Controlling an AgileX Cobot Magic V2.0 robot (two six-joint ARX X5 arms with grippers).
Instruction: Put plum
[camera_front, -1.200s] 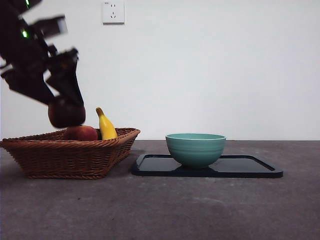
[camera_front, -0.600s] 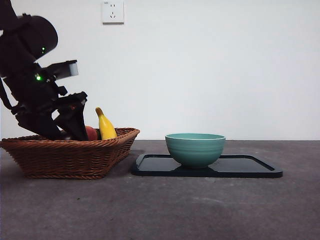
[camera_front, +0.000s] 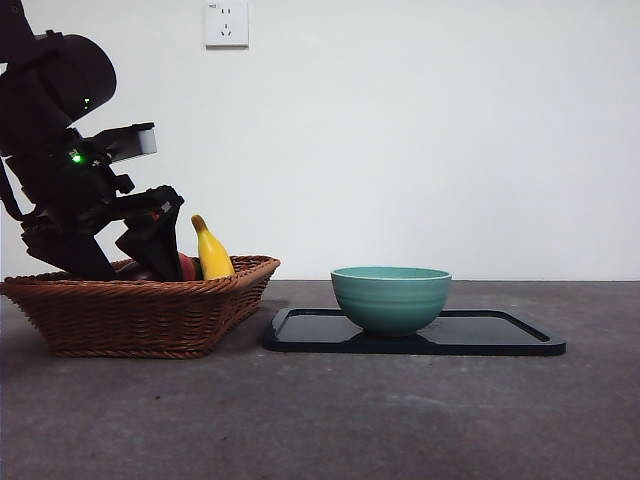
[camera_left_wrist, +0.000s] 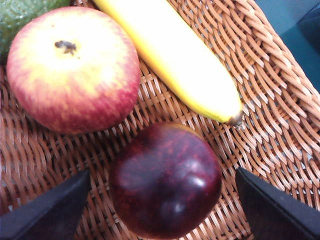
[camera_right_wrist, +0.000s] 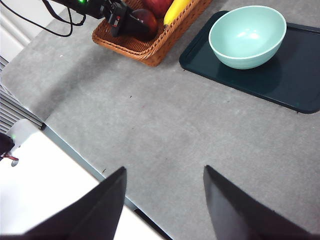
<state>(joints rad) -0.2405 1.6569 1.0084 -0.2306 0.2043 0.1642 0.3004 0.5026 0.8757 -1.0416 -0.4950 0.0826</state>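
Plum (camera_left_wrist: 165, 180) between the open left pincer's (camera_left_wrist: 162, 202) jaws, in basket (camera_left_wrist: 280, 125).

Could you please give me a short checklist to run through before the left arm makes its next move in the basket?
1. Plum rests on the basket weave: ok.
2. Left hand open, a jaw on each side of the plum, gaps showing: ok.
3. Plum free of the apple and banana: ok, small gaps visible.
4. Clear path upward for the left hand: cannot tell from the wrist view.
5. Right hand open over bare table, far from the basket: ok.
6. Bowl standing on the tray: ok.
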